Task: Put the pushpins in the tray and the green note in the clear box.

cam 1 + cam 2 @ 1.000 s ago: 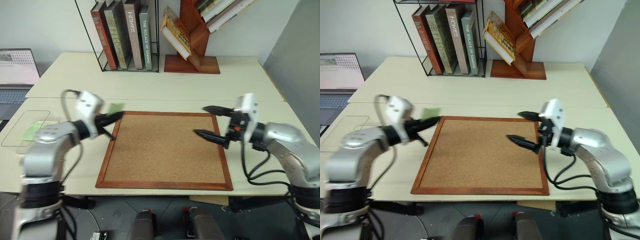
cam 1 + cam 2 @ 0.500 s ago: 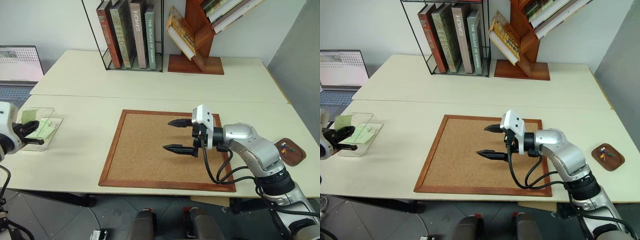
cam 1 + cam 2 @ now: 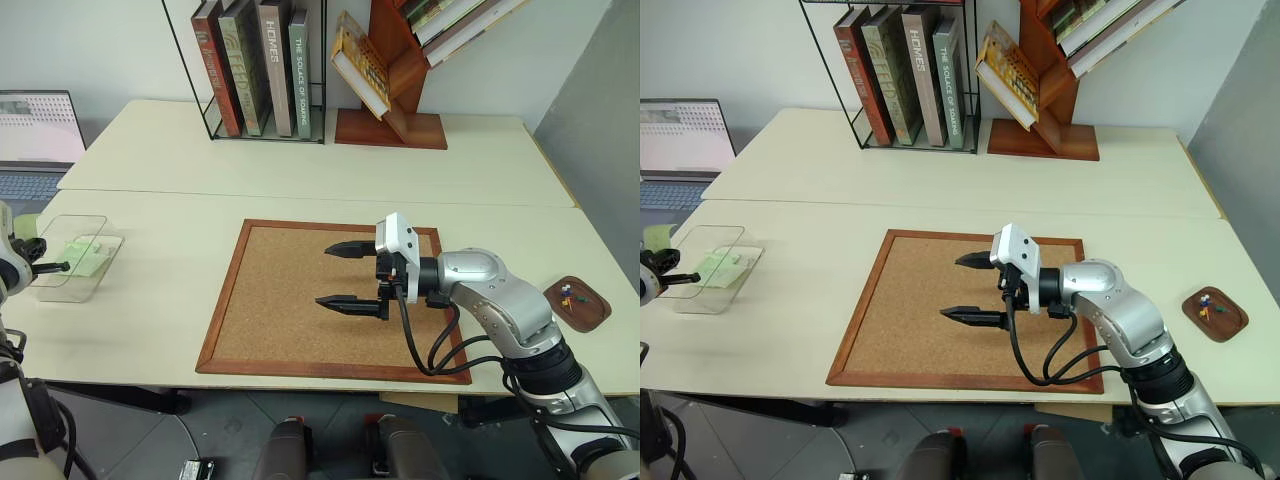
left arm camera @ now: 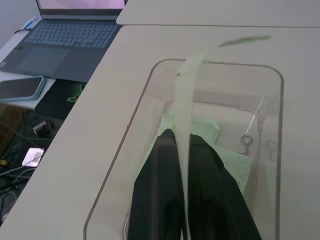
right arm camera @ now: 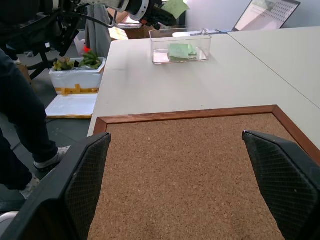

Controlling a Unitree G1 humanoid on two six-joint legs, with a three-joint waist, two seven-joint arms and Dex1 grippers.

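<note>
Pale mint-green paper note (image 4: 186, 100) is pinched edge-on between the 2 black fingers of the left gripper (image 4: 186, 150), right over the clear plastic box (image 3: 45, 290) at the table's left edge, where more green slips lie. Tiny coloured pushpins (image 3: 1206, 304) sit in the small dark-brown wooden tray (image 3: 1228, 329) far right. Right gripper (image 3: 336, 275) hangs spread wide over the wood-framed corkboard (image 3: 290, 320).

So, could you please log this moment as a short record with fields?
left gripper: shut on green note, above the clear box
clear box contents: other green slips lying flat
right gripper: open, holding nothing, over the corkboard
tray: beside the corkboard's right edge, holds pushpins
task status: note not yet released into the box
</note>
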